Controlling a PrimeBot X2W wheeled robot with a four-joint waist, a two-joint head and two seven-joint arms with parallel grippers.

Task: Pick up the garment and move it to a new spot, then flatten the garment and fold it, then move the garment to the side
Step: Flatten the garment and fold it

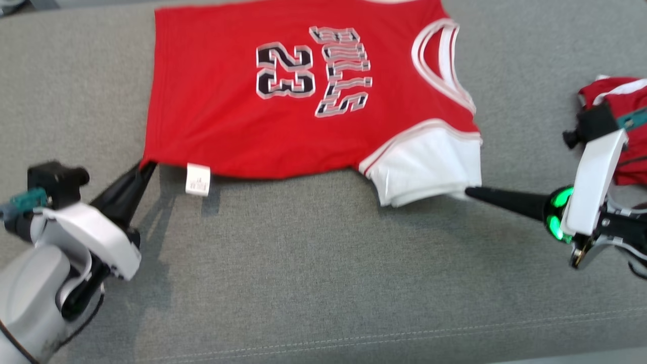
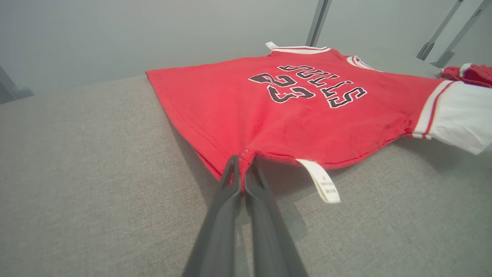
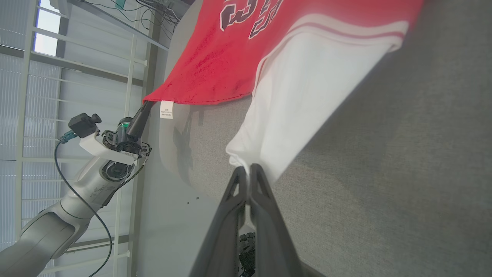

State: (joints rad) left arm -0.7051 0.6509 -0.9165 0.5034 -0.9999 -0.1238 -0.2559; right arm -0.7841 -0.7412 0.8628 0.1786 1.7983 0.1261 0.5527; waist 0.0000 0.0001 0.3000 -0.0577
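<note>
**Now: garment pinched at two points along its near edge**

Presently the garment (image 1: 242, 116), a red knit jersey, lies spread front-up on the tabletop (image 1: 323, 263), which is covered in grey, coarse-woven cloth with a stitched seam near its front edge.

- Left hand (image 1: 146, 169): both long dark fingers pressed together, gripping the near hem corner of the jersey. In the left wrist view the red fabric bunches into a small pucker right at the tips.
- Right hand (image 1: 470, 192): fingers likewise closed tight, tips clamped on the lower edge of the white sleeve (image 1: 434, 162). In the right wrist view the white cloth gathers to a point at the tips.
- The near edge runs between the two grips and casts a shadow on the grey cloth beneath it.
- Care label (image 1: 197, 179): a small white rectangle hanging off the hem, just beside the left hand.
- Print: numerals "23" (image 1: 285, 71) and block lettering (image 1: 343, 71), black with white and grey outlines, lying sideways in the head view.
- Armhole trim (image 1: 440, 60): curved white band with thin red stripes. The sleeve is plain white, layered, smooth.
- Body of the jersey mostly flat, with faint ripples near the hem.
- Second red garment (image 1: 627, 126): crumpled on the tabletop at far right, apart from the jersey, partly behind the right arm.
</note>
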